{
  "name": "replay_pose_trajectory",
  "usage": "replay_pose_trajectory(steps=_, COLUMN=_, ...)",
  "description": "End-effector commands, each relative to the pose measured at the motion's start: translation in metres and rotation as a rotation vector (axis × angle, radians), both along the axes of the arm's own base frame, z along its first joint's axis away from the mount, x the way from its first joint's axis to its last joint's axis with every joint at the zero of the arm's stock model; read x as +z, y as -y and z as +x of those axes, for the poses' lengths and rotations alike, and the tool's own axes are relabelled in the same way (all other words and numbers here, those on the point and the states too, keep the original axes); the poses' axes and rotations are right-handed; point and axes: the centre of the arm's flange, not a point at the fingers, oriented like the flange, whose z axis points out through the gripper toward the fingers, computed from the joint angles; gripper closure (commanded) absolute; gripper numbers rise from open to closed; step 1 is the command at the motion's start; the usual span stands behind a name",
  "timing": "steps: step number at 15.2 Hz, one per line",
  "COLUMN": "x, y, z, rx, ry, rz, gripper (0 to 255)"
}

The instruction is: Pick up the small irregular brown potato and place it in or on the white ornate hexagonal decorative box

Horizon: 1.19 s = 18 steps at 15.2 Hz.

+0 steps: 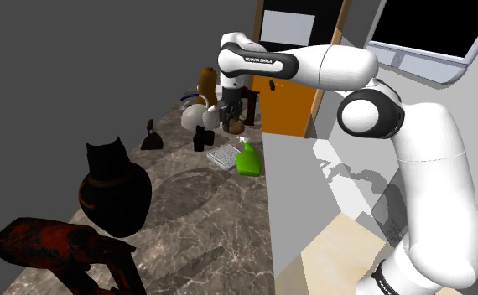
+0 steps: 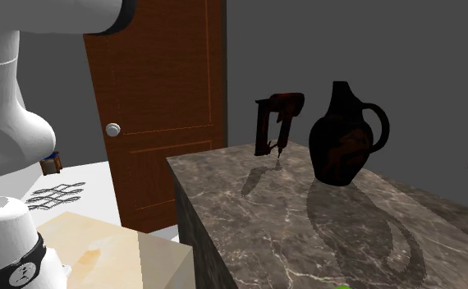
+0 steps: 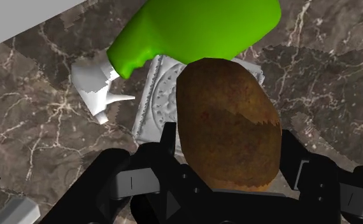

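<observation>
My gripper [image 3: 228, 149] is shut on the brown, rough-skinned potato [image 3: 228, 124], which sits clasped between the two black fingers [image 3: 164, 143]. Below it on the marble counter lies the white ornate box [image 3: 155, 102]; the potato and a green spray bottle [image 3: 199, 28] cover most of it. From the shoulder view, the gripper [image 1: 231, 117] hangs with the potato [image 1: 236, 126] a little above and behind the box [image 1: 223, 156], which lies flat next to the green bottle [image 1: 248, 159].
On the counter [image 1: 187, 218] stand a dark jug [image 1: 111, 193], a red-brown tool [image 1: 53, 247], a white kettle [image 1: 194, 116], a brown vase [image 1: 206, 81] and small dark items [image 1: 200, 138]. The counter's edge drops off toward the shoulder view's right. A wooden door [image 2: 154, 98] stands beyond.
</observation>
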Motion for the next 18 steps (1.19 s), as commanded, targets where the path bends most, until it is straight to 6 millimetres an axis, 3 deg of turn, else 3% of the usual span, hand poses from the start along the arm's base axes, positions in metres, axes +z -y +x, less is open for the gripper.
replay_pose_trajectory(steps=1, x=-0.011, y=-0.001, z=-0.001, rx=0.000, ry=0.000, rz=0.000, gripper=255)
replay_pose_trajectory(steps=6, x=-0.040, y=-0.001, z=-0.001, rx=0.000, ry=0.000, rz=0.000, gripper=255)
replay_pose_trajectory(steps=14, x=-0.040, y=-0.001, z=-0.001, rx=0.000, ry=0.000, rz=0.000, gripper=255)
replay_pose_trajectory(steps=15, x=-0.040, y=-0.001, z=-0.001, rx=0.000, ry=0.000, rz=0.000, gripper=0)
replay_pose_trajectory(steps=18, x=-0.040, y=-0.001, z=-0.001, rx=0.000, ry=0.000, rz=0.000, gripper=0)
